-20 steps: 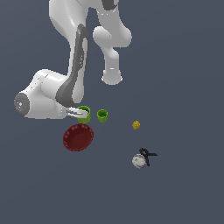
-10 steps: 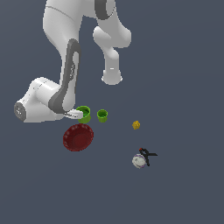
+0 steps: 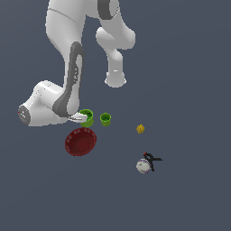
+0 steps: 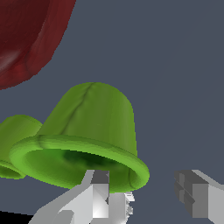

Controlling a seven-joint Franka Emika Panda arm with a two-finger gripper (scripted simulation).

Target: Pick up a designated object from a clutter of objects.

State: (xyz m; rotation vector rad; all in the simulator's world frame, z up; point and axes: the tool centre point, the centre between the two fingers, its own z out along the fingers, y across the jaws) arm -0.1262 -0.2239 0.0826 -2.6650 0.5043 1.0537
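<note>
The larger bright green cup point(image 3: 88, 118) stands just beyond the dark red scalloped bowl point(image 3: 80, 142). My gripper point(image 3: 80, 118) is at its rim from the exterior view's left. In the wrist view the cup point(image 4: 96, 122) fills the middle. My gripper point(image 4: 148, 197) is open and straddles the rim band. One finger point(image 4: 99, 192) is over the dark green inside; the other point(image 4: 199, 199) is outside, apart from the rim. The smaller green cup point(image 3: 105, 119) stands beside the larger one and shows in the wrist view point(image 4: 15, 135).
A tiny yellow lump point(image 3: 140, 129) lies to the exterior view's right of the cups. A white ball with black-red parts point(image 3: 144, 165) lies nearer the front right. The bowl point(image 4: 26, 35) shows close behind the cup in the wrist view. The arm's base point(image 3: 115, 79) stands behind.
The arm's upper links have shifted a little. The hand stays at the larger green cup's rim. The cup and the other objects have not moved.
</note>
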